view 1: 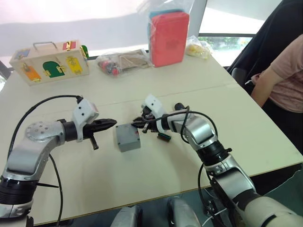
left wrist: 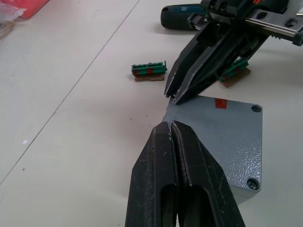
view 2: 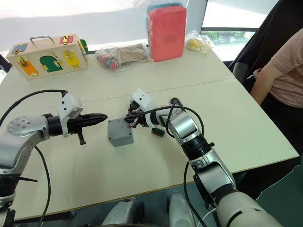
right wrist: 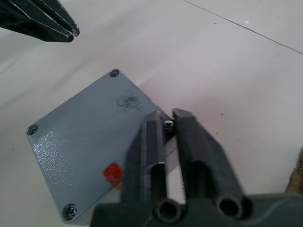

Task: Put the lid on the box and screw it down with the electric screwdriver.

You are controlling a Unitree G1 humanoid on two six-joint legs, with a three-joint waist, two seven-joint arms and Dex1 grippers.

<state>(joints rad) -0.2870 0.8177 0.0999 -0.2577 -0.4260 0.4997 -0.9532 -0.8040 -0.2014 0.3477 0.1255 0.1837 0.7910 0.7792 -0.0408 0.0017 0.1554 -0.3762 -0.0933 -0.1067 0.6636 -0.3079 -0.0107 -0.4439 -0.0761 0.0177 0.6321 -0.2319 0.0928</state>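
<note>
Left eye view: the left gripper [view 1: 110,123], its black tapered fingers pressed together on nothing, hovers just beside the small square grey plastic box [view 1: 128,138] at mid-table, likely to steady it. The flat, pebble-textured grey lid [left wrist: 222,137] sits on the box, screws in the corners and a red mark on top. The right gripper [right wrist: 169,124], fingers almost closed with only a thin gap, rests at one corner screw and holds nothing. Beyond lies a dark cylindrical tool [left wrist: 177,17], probably the electric screwdriver, ungrasped.
</note>
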